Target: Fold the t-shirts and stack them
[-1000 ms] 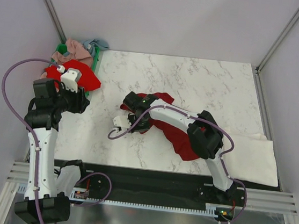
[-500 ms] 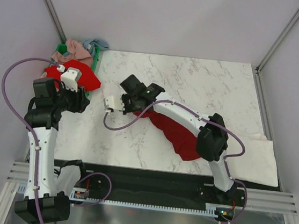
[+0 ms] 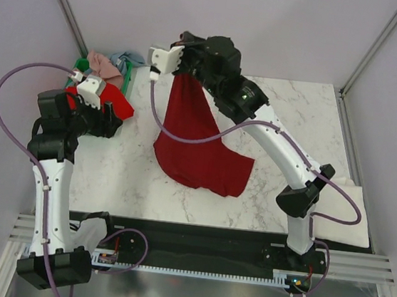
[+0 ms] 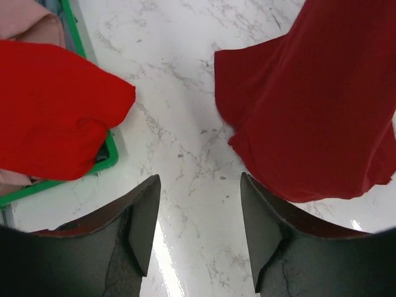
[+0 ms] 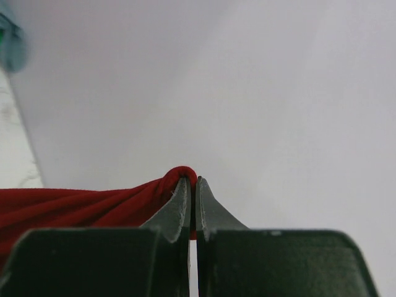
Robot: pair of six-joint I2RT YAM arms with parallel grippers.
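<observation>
My right gripper (image 3: pixel 187 70) is raised high over the table's back left, shut on a bunched edge of the dark crimson t-shirt (image 3: pixel 197 145). The shirt hangs down from it, and its lower part spreads on the marble. In the right wrist view the pinched fold of crimson t-shirt (image 5: pixel 80 204) curls over the closed right gripper (image 5: pixel 192 182). My left gripper (image 3: pixel 114 123) hovers open over bare table, between the crimson t-shirt (image 4: pixel 315 111) and a bright red t-shirt (image 4: pixel 55 117); the left gripper (image 4: pixel 199 204) holds nothing.
The bright red t-shirt (image 3: pixel 98 100) drapes over the rim of a green crate (image 4: pixel 111 154) at the table's left edge. Pink (image 3: pixel 97 65) and light blue (image 3: pixel 127 59) shirts are heaped in it. A cream-white shirt (image 3: pixel 342 208) lies flat at the right edge.
The right arm has swung up and back, lifting the crimson t-shirt off the table so it hangs. The left gripper has opened wider and risen slightly.
</observation>
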